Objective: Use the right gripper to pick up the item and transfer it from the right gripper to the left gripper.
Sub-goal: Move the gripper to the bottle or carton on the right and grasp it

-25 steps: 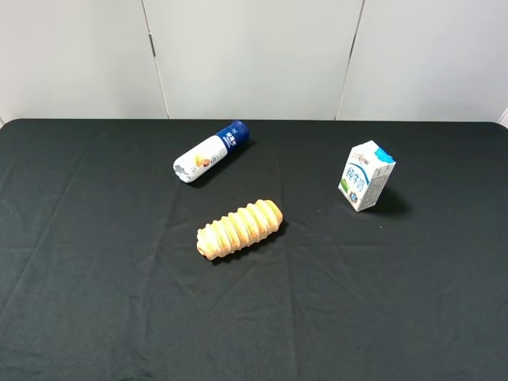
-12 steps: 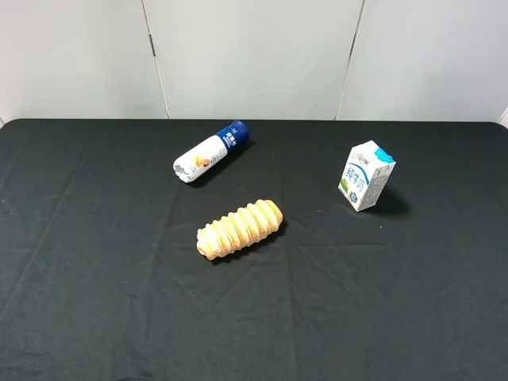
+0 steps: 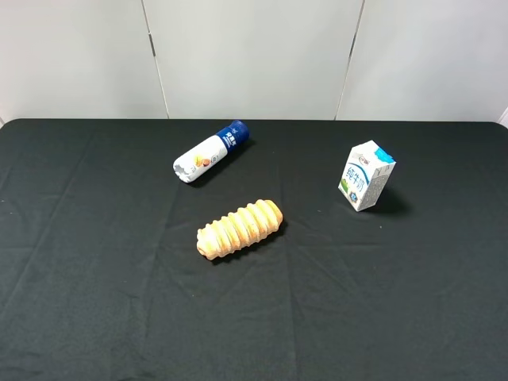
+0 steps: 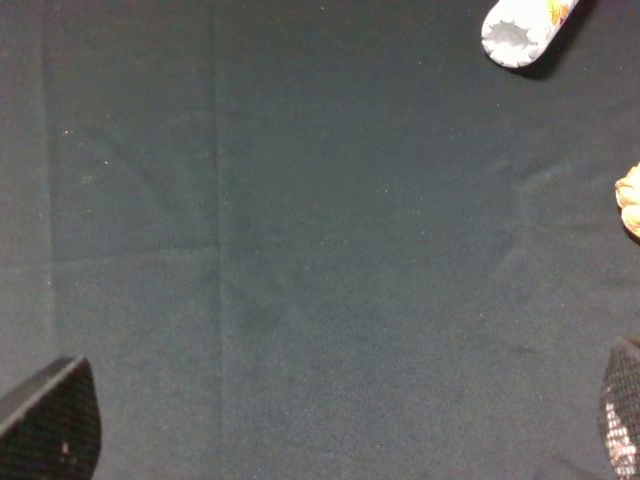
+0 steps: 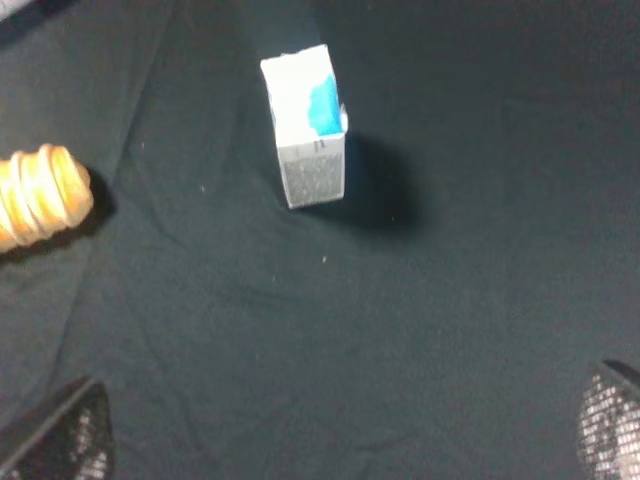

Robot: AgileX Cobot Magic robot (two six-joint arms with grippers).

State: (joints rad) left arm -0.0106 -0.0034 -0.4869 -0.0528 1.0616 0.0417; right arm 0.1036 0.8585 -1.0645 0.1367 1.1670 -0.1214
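Though only cropped fingertips show, the left gripper [image 4: 335, 420] and right gripper [image 5: 335, 425] gape wide, the item [image 5: 305, 125] untouched.

1. The milk carton [image 3: 366, 176] carries large blue Chinese characters running down its white front face in the exterior high view. They read 纯牛奶 (pure milk).
2. A small reddish mark sits above those characters, unreadable.
3. In the right wrist view, one side of the carton shows a grey block of fine print, too blurred to read.
4. The white bottle [image 3: 208, 153] bears pale lettering on its blue end and a small coloured picture on its body; none of it is legible.
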